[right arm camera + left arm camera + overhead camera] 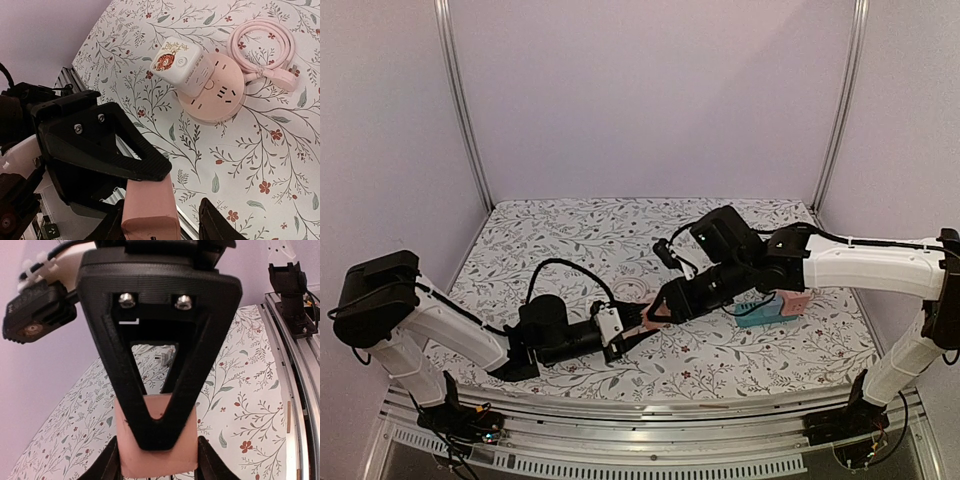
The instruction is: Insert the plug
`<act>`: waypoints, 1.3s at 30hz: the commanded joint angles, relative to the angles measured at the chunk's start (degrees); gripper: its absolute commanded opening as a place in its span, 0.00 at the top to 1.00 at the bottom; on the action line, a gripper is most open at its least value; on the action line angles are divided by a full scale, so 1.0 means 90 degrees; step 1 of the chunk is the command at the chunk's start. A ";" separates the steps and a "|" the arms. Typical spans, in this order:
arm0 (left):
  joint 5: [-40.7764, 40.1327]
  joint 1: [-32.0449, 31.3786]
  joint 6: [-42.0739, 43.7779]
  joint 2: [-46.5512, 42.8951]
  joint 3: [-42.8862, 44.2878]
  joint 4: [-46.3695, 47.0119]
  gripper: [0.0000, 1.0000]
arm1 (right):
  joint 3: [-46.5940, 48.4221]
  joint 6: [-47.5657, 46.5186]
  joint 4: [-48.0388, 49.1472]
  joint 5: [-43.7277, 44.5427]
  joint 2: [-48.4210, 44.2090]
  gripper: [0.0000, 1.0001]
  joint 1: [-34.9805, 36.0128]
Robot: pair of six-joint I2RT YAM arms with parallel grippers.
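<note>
plug: hanging above the counter (292, 175) near its middle as a pink block (149, 212), caught between both arms; judging this to be the task's plug.
left tool (157, 467): clamping the pink block, both fingers pressing its sides in the left wrist view.
right tool (160, 227): straddling the same block crosswise to the left tool, one finger lying against it and a sliver of background showing beside the other; not being able to tell whether this grip is made.
power strip (215, 95): lying flat on the counter, round and pink, carrying a white cube adapter (177, 65) on one side of its top and showing free slots beside it; a coiled pink cable (262, 45) lying just beside.
direction: lying off toward the left arm's side of the block, lower and well apart; mostly hiding under the left tool in the overhead view.
long axis: running roughly along the line between the two tools, not pointing down at the slots; pin end not showing.
nearer arm: left, judging by the side the power strip is sitting on.
coming move: probably calling for turning the pin end down and carrying it over a free slot.
</note>
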 commanded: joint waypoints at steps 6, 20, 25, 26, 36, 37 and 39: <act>-0.0064 -0.0091 -0.0005 0.0144 0.0073 0.0207 1.00 | 0.0192 0.0012 0.0138 0.0049 0.0001 0.73 0.0043; -0.0616 -0.0091 -0.0047 -0.0228 -0.0240 0.0423 0.01 | 0.1117 -0.0118 -0.1048 0.0746 0.0367 1.00 0.0098; -0.0872 -0.0091 0.0072 -0.0751 -0.0387 0.0023 0.01 | 0.1907 -0.0162 -0.1728 0.1109 0.0856 1.00 0.0087; -0.0962 -0.0083 0.0064 -0.0896 -0.0406 -0.0081 0.01 | 0.2053 -0.0163 -0.1824 0.1148 0.0952 1.00 0.0076; -0.1625 0.0162 -0.0931 -0.2492 -0.0377 -0.1514 0.01 | 0.3007 0.0189 -0.1913 0.1271 0.2104 1.00 0.0082; -0.1735 0.0231 -0.1090 -0.2645 -0.0353 -0.1688 0.01 | 0.3095 0.0254 -0.1920 0.1258 0.2250 1.00 0.0082; -0.1895 0.0425 -0.1429 -0.2844 -0.0305 -0.1930 0.01 | 0.3247 0.0427 -0.1932 0.1249 0.2433 1.00 0.0082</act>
